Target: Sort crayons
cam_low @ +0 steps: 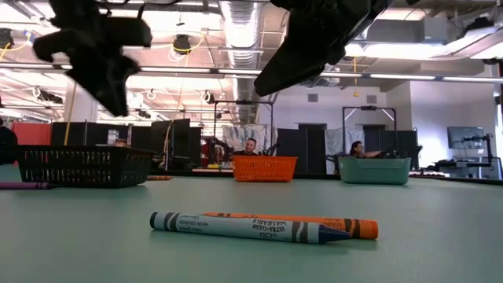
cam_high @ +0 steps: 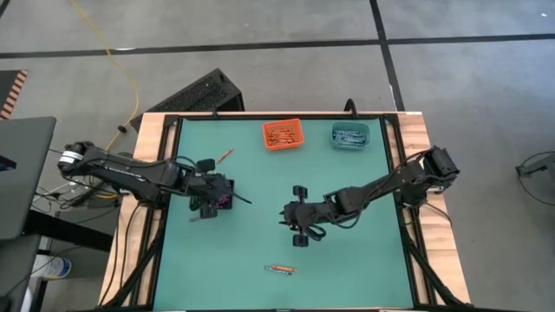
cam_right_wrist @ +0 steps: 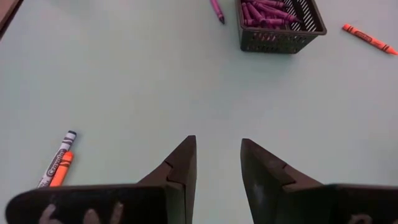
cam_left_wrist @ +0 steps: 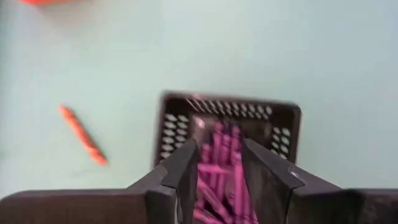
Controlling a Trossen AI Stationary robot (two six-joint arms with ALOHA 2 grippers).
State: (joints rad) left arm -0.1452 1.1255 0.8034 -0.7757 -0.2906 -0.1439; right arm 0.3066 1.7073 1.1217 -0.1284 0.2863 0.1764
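- The left gripper (cam_high: 211, 192), at the centre-left of the high view, hangs directly over the black bin (cam_left_wrist: 227, 127). In the left wrist view its fingers (cam_left_wrist: 186, 171) stand a narrow way apart with nothing between them, and a heap of purple crayons (cam_left_wrist: 219, 165) lies in the bin below.
- The right gripper (cam_high: 297, 227) sits at the middle of the high view. In the right wrist view its fingers (cam_right_wrist: 185, 163) are parted to a moderate gap and hold nothing, over bare worktop (cam_right_wrist: 124, 81).
- A blue crayon (cam_right_wrist: 57, 160) and an orange crayon (cam_right_wrist: 61, 170) lie side by side, touching, at the lower left of the right wrist view and bottom centre of the high view. The right arm is the nearer one.
- One orange crayon (cam_high: 225, 156) lies just above the left gripper in the high view, slanted. A loose purple crayon (cam_right_wrist: 216, 10) rests beside the black bin.
- The orange bin (cam_high: 283, 134) and teal bin (cam_high: 350, 134) stand at the upper edge of the worktop.
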